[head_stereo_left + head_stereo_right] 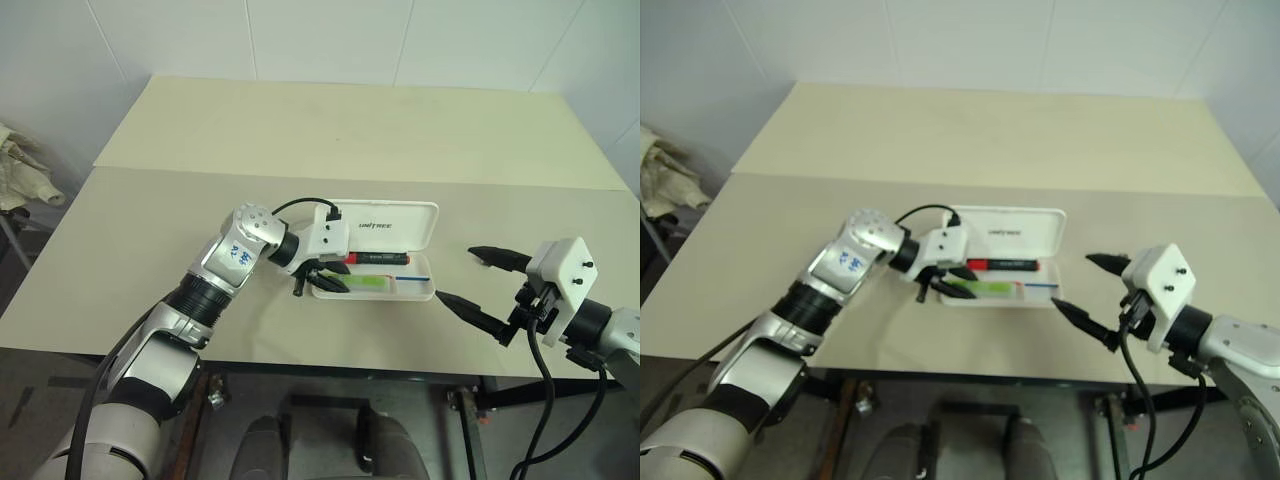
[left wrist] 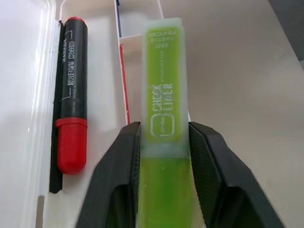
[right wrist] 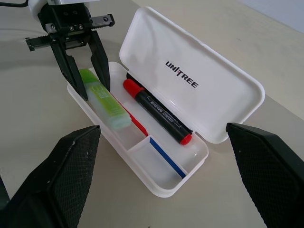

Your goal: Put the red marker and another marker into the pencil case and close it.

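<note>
Green marker (image 2: pixel 164 123) lay in the open case (image 3: pixel 190 183) beside the red marker (image 3: pixel 156 111), the left gripper (image 2: pixel 164 156) flanking it, grip uncertain, likely releasing. Right gripper (image 1: pixel 470 282) waited spread near the case, probably to shut the lid.

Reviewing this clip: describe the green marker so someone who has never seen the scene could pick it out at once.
On the beige table lies the open white pencil case. In its tray, on the side away from the lid, sits the green marker, between the left tool's black fingers. It is pale green all over; the red marker beside it is black with a red cap.
</note>
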